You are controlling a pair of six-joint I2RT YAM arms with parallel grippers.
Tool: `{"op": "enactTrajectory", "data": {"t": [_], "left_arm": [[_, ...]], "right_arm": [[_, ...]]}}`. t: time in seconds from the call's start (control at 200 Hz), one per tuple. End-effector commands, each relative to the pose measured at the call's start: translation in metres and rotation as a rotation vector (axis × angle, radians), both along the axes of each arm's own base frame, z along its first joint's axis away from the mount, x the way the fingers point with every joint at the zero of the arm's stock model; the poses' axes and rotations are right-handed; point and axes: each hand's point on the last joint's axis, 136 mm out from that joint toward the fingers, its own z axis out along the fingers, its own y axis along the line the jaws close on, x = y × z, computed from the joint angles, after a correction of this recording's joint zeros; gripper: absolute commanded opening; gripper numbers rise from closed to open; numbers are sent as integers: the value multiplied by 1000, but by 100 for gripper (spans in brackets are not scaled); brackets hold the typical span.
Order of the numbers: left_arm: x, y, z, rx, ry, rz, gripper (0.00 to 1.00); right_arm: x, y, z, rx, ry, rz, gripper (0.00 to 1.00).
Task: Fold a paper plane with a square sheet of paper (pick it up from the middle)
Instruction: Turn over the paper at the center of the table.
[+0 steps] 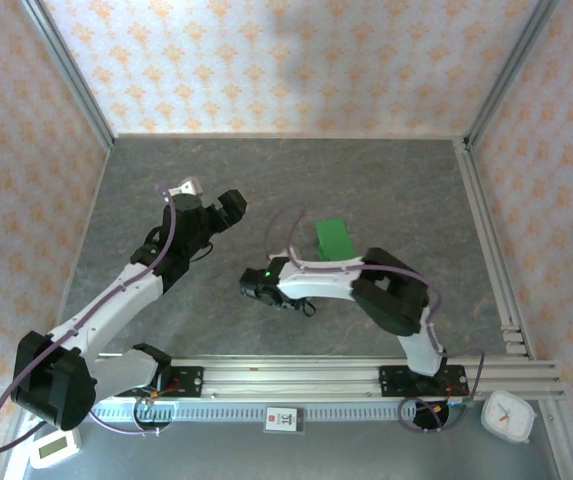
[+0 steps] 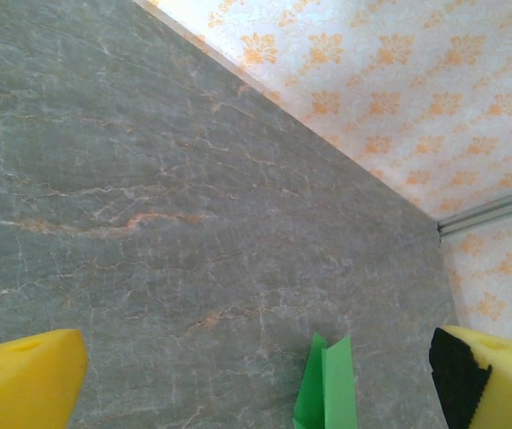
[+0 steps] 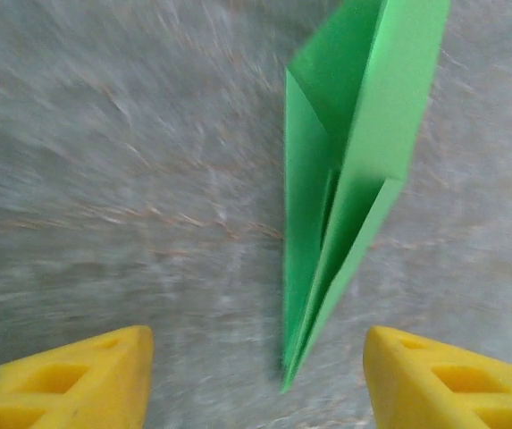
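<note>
Grey marbled tabletop [image 1: 296, 180] bears the paper plane [image 3: 345, 179], loose before the right gripper [image 3: 256, 357] with jaws parted, the left gripper [image 2: 256, 357] spread wide too, so any retreat should avoid brushing it.

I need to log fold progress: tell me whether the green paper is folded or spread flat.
Folded: the green paper lies on the table as a narrow pointed dart with overlapping layers and a crease.

— The arms, what colour?
— Left arm [image 1: 116, 295] and right arm [image 1: 316, 282] are white, with black joints; a purple cable [image 1: 171, 235] runs along each.
— And the fingers [image 3: 59, 384]?
— Yellow wedges with hollow cut-outs; one has a black face.
</note>
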Motion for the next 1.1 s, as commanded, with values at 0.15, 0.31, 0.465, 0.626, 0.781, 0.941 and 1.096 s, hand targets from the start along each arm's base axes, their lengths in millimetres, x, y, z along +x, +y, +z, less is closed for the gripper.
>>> {"op": "enactTrajectory", "data": {"t": [0.15, 0.31, 0.465, 0.626, 0.781, 0.941, 1.096], "left_arm": [[-5, -47, -10, -17, 11, -169, 99], [-18, -128, -23, -28, 29, -340, 99], [-32, -209, -40, -64, 69, -505, 99], [-52, -285, -53, -79, 93, -672, 99], [-60, -324, -73, -82, 119, -728, 99], [-51, -333, -104, -52, 152, -707, 99], [-42, -332, -129, 6, 170, -694, 99]], "right_arm": [[41, -40, 47, 493, -3, -159, 63], [65, -97, 54, 737, -63, -326, 61], [75, -146, 55, 1003, -138, -495, 60], [73, -175, 51, 1179, -194, -619, 59], [68, -185, 41, 1242, -199, -670, 59], [62, -181, 32, 1266, -176, -679, 59], [55, -179, 27, 1276, -160, -679, 58]]}}
